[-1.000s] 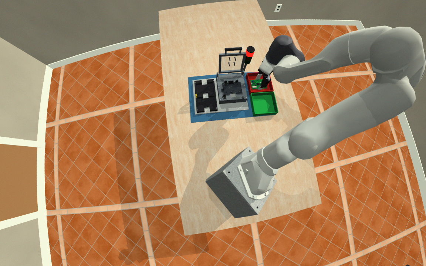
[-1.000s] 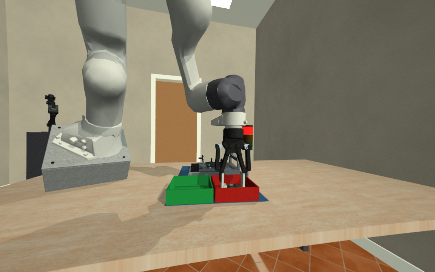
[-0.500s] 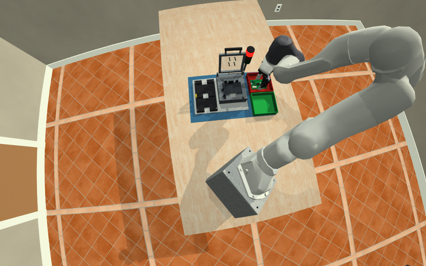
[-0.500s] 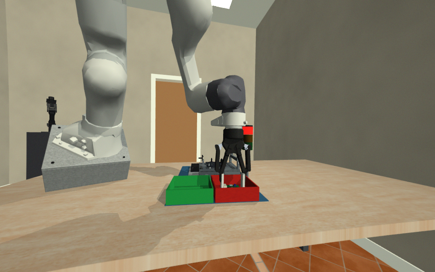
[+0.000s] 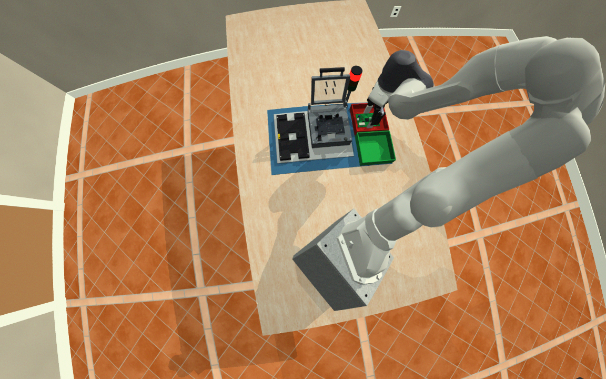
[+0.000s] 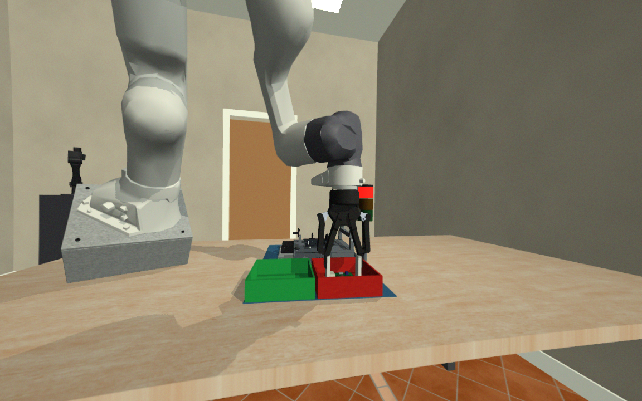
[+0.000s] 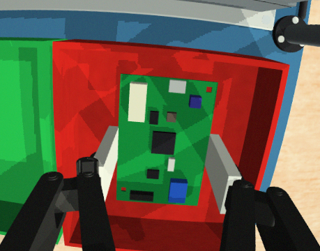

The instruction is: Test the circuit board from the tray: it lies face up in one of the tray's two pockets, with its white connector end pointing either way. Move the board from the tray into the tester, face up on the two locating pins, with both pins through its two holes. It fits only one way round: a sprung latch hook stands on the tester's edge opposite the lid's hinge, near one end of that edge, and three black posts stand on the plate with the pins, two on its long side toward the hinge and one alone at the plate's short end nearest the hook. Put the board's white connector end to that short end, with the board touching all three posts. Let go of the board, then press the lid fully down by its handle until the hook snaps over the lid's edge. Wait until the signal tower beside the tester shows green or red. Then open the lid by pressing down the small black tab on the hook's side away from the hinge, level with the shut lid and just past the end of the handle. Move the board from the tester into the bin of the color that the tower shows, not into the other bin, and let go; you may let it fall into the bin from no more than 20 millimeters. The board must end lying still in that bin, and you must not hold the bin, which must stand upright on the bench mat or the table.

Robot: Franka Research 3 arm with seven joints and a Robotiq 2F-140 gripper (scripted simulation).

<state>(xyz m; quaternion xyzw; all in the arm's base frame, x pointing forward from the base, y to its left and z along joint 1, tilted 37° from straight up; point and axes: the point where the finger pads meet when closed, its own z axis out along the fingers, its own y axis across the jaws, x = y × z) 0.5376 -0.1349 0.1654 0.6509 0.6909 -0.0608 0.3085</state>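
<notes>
The green circuit board (image 7: 164, 139) lies face up and level low inside the red bin (image 7: 86, 111), with its white connector toward the tester. My gripper (image 7: 162, 146) reaches straight down into the bin, and its two pads press on the board's long edges, shut on it. From the side, the gripper (image 6: 344, 267) has its fingertips below the rim of the red bin (image 6: 348, 285). From above, the gripper (image 5: 372, 112) is over the red bin (image 5: 383, 123). The signal tower (image 5: 355, 73) shows red.
The green bin (image 5: 375, 147) stands next to the red bin on the blue mat. The tester (image 5: 327, 127) stands with its lid (image 5: 329, 89) open and its plate bare. The black tray (image 5: 292, 136) lies beyond it, both pockets bare. The tower (image 6: 366, 191) stands just behind my wrist.
</notes>
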